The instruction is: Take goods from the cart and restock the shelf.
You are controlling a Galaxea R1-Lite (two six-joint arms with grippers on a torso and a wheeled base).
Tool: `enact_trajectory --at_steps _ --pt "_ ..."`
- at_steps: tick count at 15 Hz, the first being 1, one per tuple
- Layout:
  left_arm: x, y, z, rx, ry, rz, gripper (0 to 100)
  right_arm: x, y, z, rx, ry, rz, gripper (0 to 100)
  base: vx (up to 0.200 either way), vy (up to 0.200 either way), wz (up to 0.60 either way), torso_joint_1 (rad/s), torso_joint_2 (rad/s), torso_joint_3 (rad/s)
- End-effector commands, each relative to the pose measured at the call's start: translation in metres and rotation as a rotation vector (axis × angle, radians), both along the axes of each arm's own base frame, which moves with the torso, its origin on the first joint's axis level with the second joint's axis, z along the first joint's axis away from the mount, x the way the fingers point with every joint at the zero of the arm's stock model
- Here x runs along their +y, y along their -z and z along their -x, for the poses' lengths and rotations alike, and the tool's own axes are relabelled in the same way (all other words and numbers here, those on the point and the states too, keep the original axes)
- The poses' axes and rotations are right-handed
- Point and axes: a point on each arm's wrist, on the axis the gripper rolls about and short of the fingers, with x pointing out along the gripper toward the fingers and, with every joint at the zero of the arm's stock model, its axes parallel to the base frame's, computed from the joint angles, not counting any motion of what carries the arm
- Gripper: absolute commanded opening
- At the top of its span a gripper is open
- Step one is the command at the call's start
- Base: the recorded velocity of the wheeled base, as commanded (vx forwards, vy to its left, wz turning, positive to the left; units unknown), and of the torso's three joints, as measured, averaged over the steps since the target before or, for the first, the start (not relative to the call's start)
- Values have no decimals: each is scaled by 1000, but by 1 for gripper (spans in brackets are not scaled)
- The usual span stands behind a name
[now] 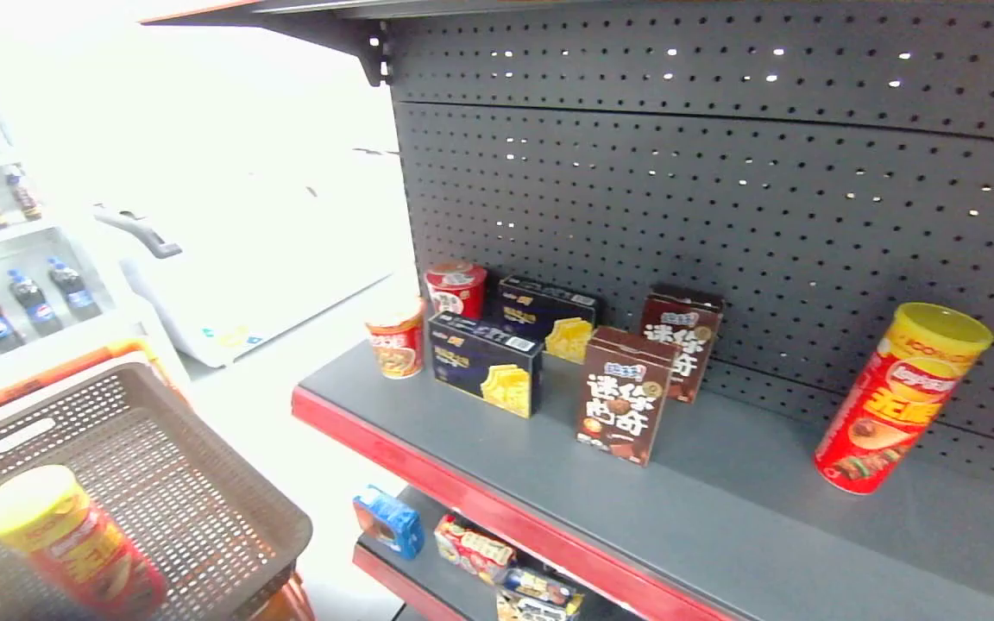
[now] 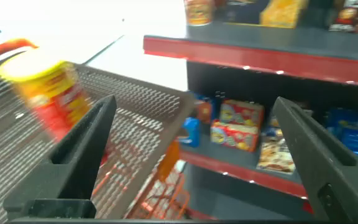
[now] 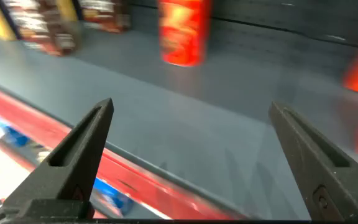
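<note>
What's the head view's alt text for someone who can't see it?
A grey shelf holds two cups, two dark blue boxes, two brown boxes and, apart at the right, a red canister; a second canister sits in the cart basket, lower left.

chip can [image 1: 902,398] red with yellow lid, shelf [image 1: 721,517] grey with red edge, perforated basket [image 1: 204,483] seemingly brown.

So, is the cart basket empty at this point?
Not empty. One yellow-lidded red chip can sits inside the grey mesh basket; the left wrist view shows it there too.
</note>
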Motion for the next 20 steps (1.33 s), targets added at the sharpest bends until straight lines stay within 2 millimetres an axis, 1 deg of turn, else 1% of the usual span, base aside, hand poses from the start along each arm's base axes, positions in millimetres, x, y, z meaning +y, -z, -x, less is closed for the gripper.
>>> enact_trajectory --at_steps 1,7,8,9,10,11,12,13,14,16,17,18,19,20 --pt "0 0 0 0 1 2 100 0 0 0 0 0 0 100 0 0 600 2 -2 7" --pt "0 0 0 0 -4 3 100 0 0 0 -1 3 -4 100 0 0 600 3 4 4" --pt "0 -13 4 -44 5 -3 100 0 0 0 -1 1 -3 100 0 0 0 0 0 0" --pt "0 -32 8 -80 14 -11 100 0 0 0 -1 1 -3 100 0 0 0 0 0 0" --pt "0 -68 2 4 10 -17 100 0 0 0 -1 1 -3 100 0 0 0 0 0 0" --pt "0 -93 -5 45 -9 -25 100 0 0 0 -1 1 -3 100 0 0 0 0 0 0" --pt "1 -105 -15 99 -24 -32 100 0 0 0 -1 1 -3 100 0 0 0 0 0 0" --pt "1 -113 -27 164 -35 -37 100 0 0 0 -1 1 -3 100 0 0 0 0 0 0" --pt "2 -125 -56 269 -69 -43 100 0 0 0 -1 1 -3 100 0 0 0 0 0 0" --pt "2 -136 -92 371 -57 -43 100 0 0 0 0 1 -3 100 0 0 0 0 0 0" --pt "7 -138 -115 433 -44 -13 100 0 0 0 -1 1 -3 100 0 0 0 0 0 0" --pt "15 -140 -131 450 6 3 100 0 0 0 0 1 -3 100 0 0 0 0 0 0" --pt "28 -135 -152 482 77 -29 100 0 0 0 0 1 -3 100 0 0 0 0 0 0" --pt "40 -124 -169 494 182 -73 100 0 0 0 -1 1 -3 100 0 0 0 0 0 0"
